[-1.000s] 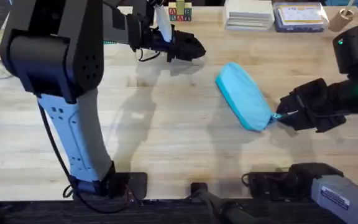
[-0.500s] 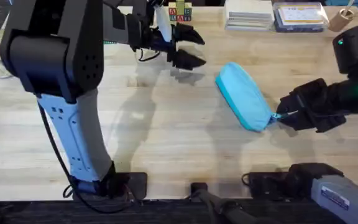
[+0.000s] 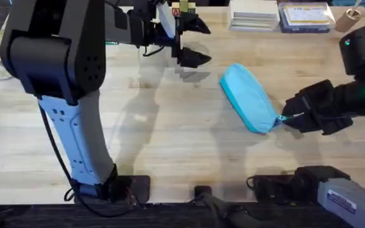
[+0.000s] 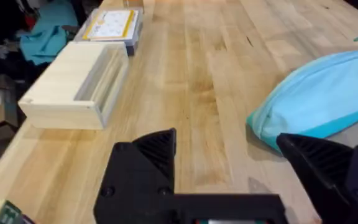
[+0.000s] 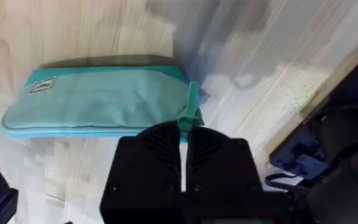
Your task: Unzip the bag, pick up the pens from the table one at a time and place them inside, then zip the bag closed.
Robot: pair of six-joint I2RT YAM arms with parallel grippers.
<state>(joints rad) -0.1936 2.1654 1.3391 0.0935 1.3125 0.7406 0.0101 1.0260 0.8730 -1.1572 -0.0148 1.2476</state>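
Observation:
The light blue bag (image 3: 248,97) lies slanted on the wooden table (image 3: 170,126), right of centre, and looks zipped closed. My right gripper (image 3: 285,118) is at the bag's near end, shut on the teal pull tab (image 5: 190,107). The right wrist view shows its fingers (image 5: 166,146) pinching that tab at the end of the bag (image 5: 98,99). My left gripper (image 3: 203,43) hovers open at the far side of the table, left of the bag, holding nothing. From the left wrist, the bag's (image 4: 322,99) far end lies just beyond the open fingers (image 4: 151,152). The pens are out of view.
Along the far edge stand toy blocks (image 3: 184,9), a white stack (image 3: 252,14) and a blue-lidded box (image 3: 304,16). A pale wooden box (image 4: 73,87) and a booklet (image 4: 110,25) sit beyond my left gripper. Bare wood spreads across the middle and front.
My left gripper has gone from shut to wide open and shifted slightly toward the far edge. The right gripper and the bag have not moved.

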